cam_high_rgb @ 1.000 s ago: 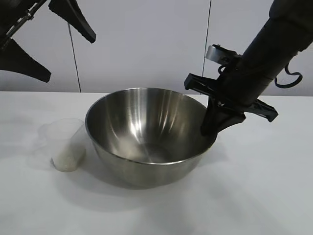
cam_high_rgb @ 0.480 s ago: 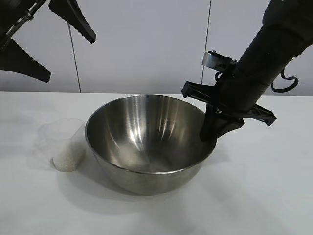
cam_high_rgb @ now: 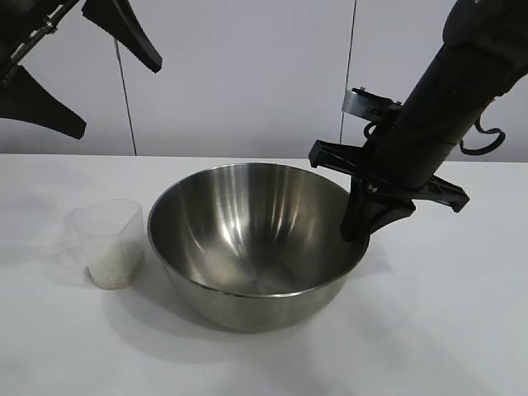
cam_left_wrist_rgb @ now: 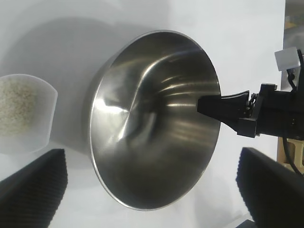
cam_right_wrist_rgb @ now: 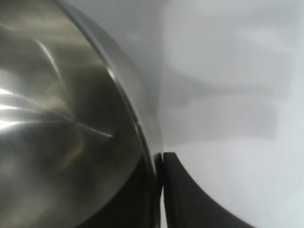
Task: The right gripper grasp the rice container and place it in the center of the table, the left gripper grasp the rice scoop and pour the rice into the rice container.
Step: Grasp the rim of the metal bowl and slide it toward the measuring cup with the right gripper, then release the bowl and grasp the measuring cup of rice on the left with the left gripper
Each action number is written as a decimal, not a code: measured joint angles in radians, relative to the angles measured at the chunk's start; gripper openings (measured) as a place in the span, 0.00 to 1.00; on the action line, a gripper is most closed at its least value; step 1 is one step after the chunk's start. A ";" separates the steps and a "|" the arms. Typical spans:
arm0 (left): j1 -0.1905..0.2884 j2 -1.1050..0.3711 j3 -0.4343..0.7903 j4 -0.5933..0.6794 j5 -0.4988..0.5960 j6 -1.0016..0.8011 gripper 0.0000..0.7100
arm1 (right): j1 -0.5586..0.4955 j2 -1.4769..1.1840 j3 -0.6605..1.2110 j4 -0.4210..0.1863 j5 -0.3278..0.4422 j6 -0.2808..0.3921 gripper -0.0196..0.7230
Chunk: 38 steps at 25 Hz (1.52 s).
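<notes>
the right gripper (cam_high_rgb: pixel 356 224) is clamped on the rim of the rice container (cam_high_rgb: pixel 247 239), at the bowl's right edge in the exterior view, with one finger inside the wall and the other outside it. the right wrist view shows the steel wall pinched between the two black fingers (cam_right_wrist_rgb: pixel 190 199). the bowl sits tilted on the table (cam_high_rgb: pixel 445 330), its right side lifted a little by the grip, its polished inside bare of grains

the rice scoop (cam_high_rgb: pixel 107 241) stands upright on the table just left of the bowl, near it but not touching, and nothing holds it. the rice (cam_high_rgb: pixel 114 266) fills its lower part as a pale heap; from the left wrist view the grains show through the open mouth

the left gripper (cam_high_rgb: pixel 91 74) hangs high at the upper left of the exterior view, well above and apart from the scoop, its two fingers spread wide and grasping nothing. in its own wrist view both ribbed fingertips (cam_left_wrist_rgb: pixel 35 190) frame the bowl from either side
</notes>
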<state>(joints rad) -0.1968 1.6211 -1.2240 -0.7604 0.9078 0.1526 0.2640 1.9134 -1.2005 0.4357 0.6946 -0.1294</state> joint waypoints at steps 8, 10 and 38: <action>0.000 0.000 0.000 0.000 0.000 0.000 0.98 | 0.000 -0.001 0.000 -0.013 0.007 0.043 0.32; 0.000 0.000 0.000 0.000 0.000 0.000 0.98 | 0.000 -0.001 0.000 -0.013 0.016 0.046 0.52; 0.000 0.000 0.000 0.000 0.000 0.000 0.98 | -0.129 -0.131 -0.353 -0.350 0.472 0.176 0.89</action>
<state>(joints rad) -0.1968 1.6211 -1.2240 -0.7604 0.9078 0.1526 0.1351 1.7821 -1.5533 0.0859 1.1669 0.0465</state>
